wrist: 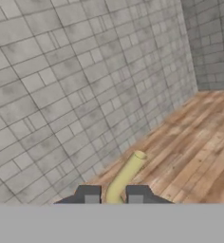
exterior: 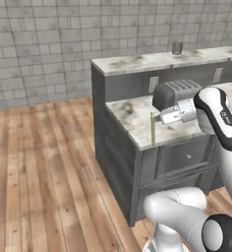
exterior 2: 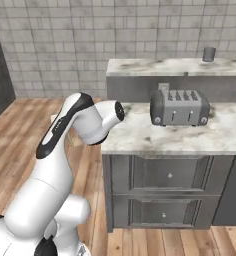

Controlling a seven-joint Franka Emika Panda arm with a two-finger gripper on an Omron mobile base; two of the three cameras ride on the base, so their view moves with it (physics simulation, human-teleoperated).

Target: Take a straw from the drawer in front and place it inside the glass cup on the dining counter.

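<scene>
Open wooden floor [exterior: 44, 172] fills the frame's left. At centre, the gripper [exterior: 156, 118] pinches a thin pale-yellow straw [exterior: 153, 129] upright over the marbled bench's [exterior: 132, 115] left edge. Right, a grey toaster [exterior: 174, 92]; upper right, a translucent glass cup [exterior: 177, 47] on the raised marbled dining bench [exterior: 137, 61].

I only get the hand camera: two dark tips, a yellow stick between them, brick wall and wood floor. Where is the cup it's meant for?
Observer: The glass cup stands on the dining counter, behind the lower worktop.
Visitor: How is the stick hanging?
Observer: In the left base view the straw hangs upright from the gripper, over the worktop's front left corner.
Visitor: Anything in the way?
Observer: A toaster sits on the lower worktop, between the arm and the cup.
Visitor: And the drawer?
Observer: The drawer fronts under the worktop look shut.
</scene>
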